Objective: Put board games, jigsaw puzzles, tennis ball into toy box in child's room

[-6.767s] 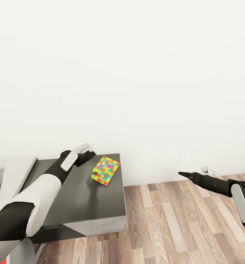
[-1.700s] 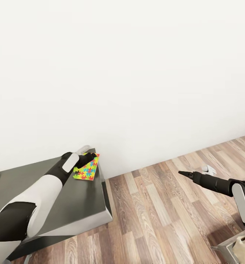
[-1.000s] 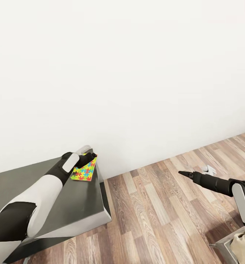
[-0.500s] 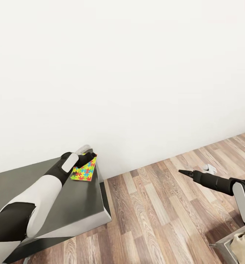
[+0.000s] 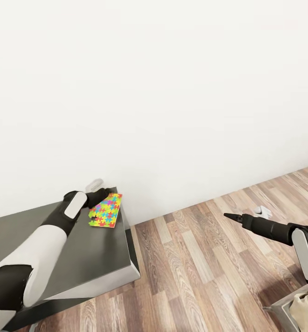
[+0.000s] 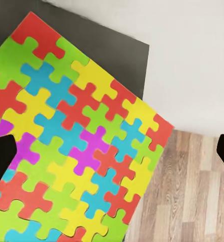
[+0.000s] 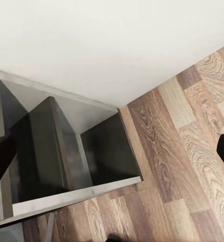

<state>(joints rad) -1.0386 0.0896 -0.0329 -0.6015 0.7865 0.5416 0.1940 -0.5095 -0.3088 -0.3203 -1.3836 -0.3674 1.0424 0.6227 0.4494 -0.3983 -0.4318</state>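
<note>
- It was a plain room in a home, rendered in simulation.
- A bare white wall [image 5: 172, 92] met a wood-plank floor [image 5: 209, 272].
- A dark grey desk [image 5: 80, 258] stood against the wall.
- A bright jigsaw puzzle [image 5: 105, 210] on it suggested a child's room.

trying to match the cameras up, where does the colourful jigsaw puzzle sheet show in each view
Head view: the flat multicoloured jigsaw puzzle sheet lies at the dark table's far corner, beside the left claw.
Left wrist view: it spans most of the picture.
Right wrist view: not in it.
Shared landmark: the wood-plank floor.
</note>
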